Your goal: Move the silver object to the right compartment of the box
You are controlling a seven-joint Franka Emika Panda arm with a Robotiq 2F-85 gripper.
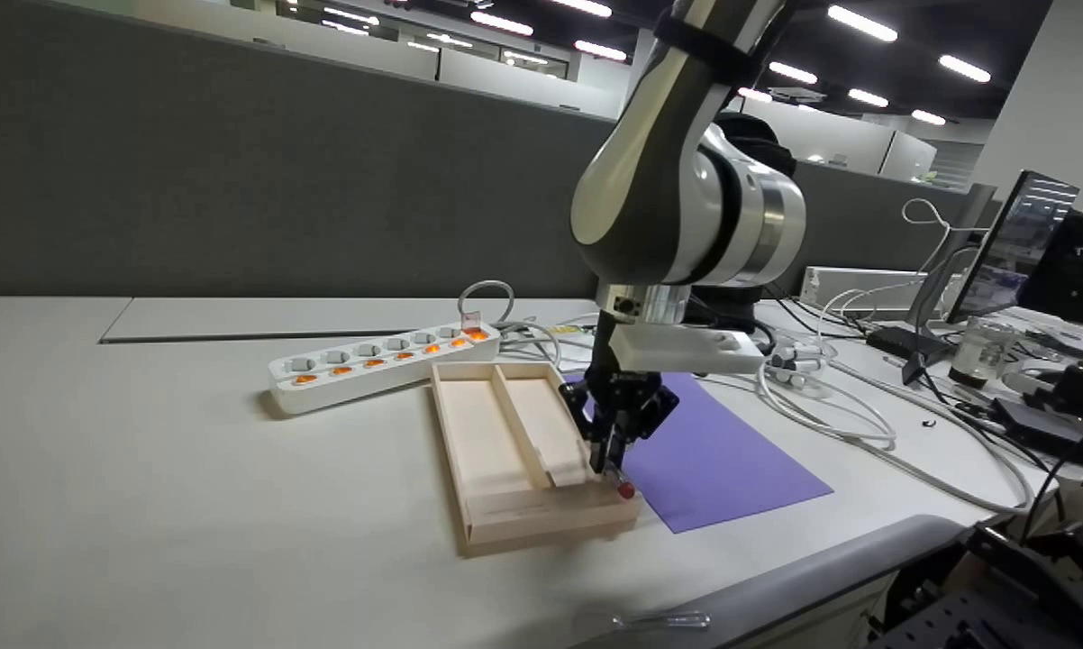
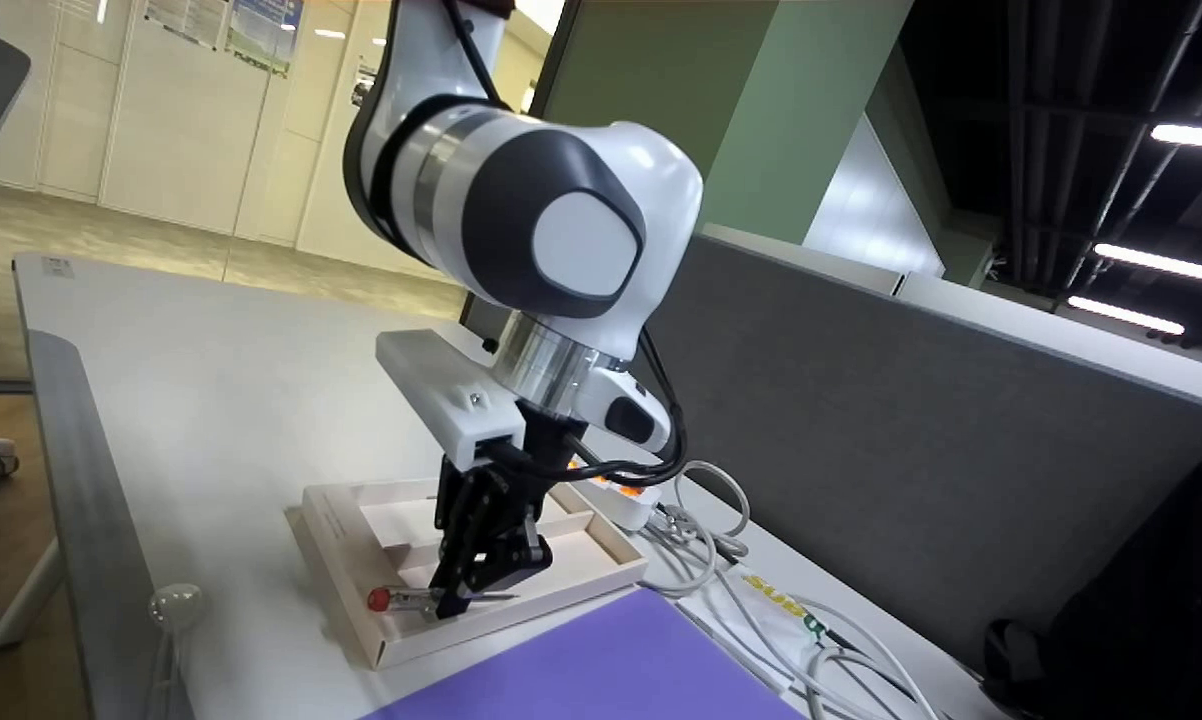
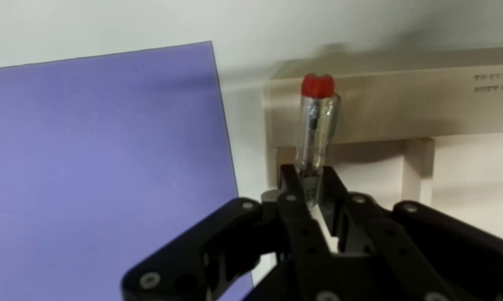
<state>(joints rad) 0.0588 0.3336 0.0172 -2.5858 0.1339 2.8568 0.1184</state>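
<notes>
**Two black fingers (image 3: 333,189) pinch a slim silver object (image 3: 312,138) over a light-wood tray (image 1: 550,518)**

In the wrist view, right of centre, the black tool (image 3: 309,184) is clenched on the slim silver object. The clear handle (image 3: 311,125) and red cap (image 3: 317,86) point towards the top of the frame; the fingers hide most of the rest, and the lettering between them is hard to read. In an exterior view, lower middle, a thin metal shaft (image 2: 496,597) shows on the far side of the fingertips from the cap.

The object is over the end of the right-hand narrow slot (image 1: 546,415), beside a thin wooden ridge (image 1: 522,431); whether it touches the tray cannot be told. The tool covers part of that slot in both exterior views. Printed marks (image 3: 496,82) on the tray, upper right of the wrist view, are blurred and cut off.

A flat purple sheet (image 1: 717,460) lies just beside the tray. In an exterior view, a white power strip with orange switches (image 2: 621,510) is mostly hidden behind the tool and the tray. At lower left there, a clear, round-ended glassy piece (image 2: 176,607) by the edge of the white worktop (image 2: 261,360) is cut off by the bottom of the frame.
</notes>
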